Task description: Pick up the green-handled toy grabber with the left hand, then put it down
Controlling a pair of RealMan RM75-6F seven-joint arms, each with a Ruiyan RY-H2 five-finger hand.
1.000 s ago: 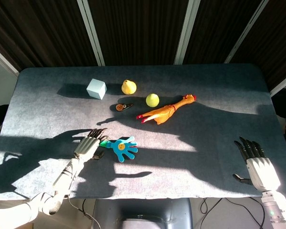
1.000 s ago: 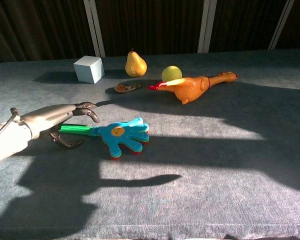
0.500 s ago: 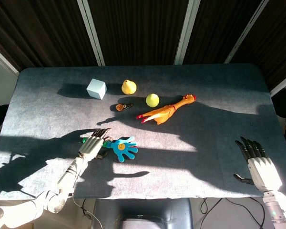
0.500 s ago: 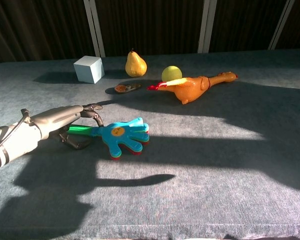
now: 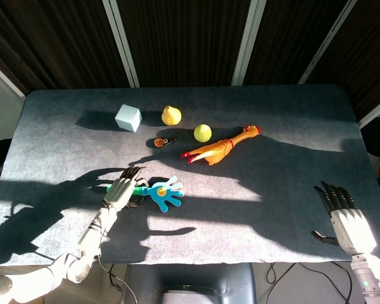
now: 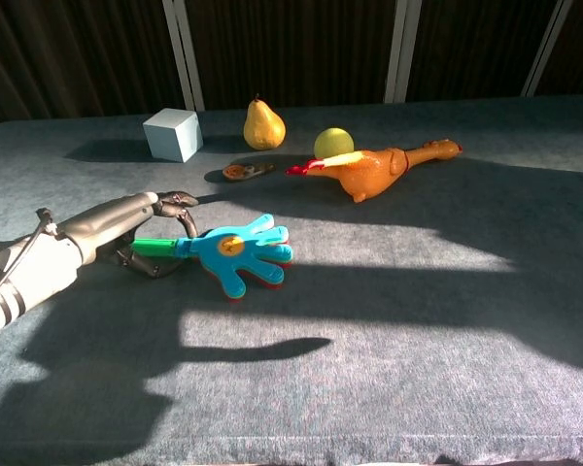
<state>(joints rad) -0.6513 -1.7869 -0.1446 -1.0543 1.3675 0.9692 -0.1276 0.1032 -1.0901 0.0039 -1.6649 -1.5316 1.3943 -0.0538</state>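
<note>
The toy grabber [image 5: 166, 193] has a green handle [image 6: 154, 247] and a blue hand-shaped head [image 6: 238, 254]. It is at the front left of the table. My left hand [image 5: 121, 190] comes in from the left, its fingers [image 6: 180, 206] curled over the handle and gripping it. The blue head points right and tilts slightly upward, just above the cloth. Part of the handle is hidden inside the hand. At the front right corner my right hand [image 5: 345, 218] rests open with its fingers spread; it does not show in the chest view.
Toward the back stand a pale blue cube [image 5: 128, 118], a yellow pear [image 5: 171, 115], a yellow-green ball [image 5: 202, 132] and an orange rubber chicken [image 5: 218, 149]. A small dark and orange item [image 5: 163, 141] lies behind the grabber. Grey cloth [image 5: 272, 183] covers the table.
My left hand's fingers have closed round the green handle. The grabber has shifted and turned, its blue head rising a little. The right hand has not moved.
</note>
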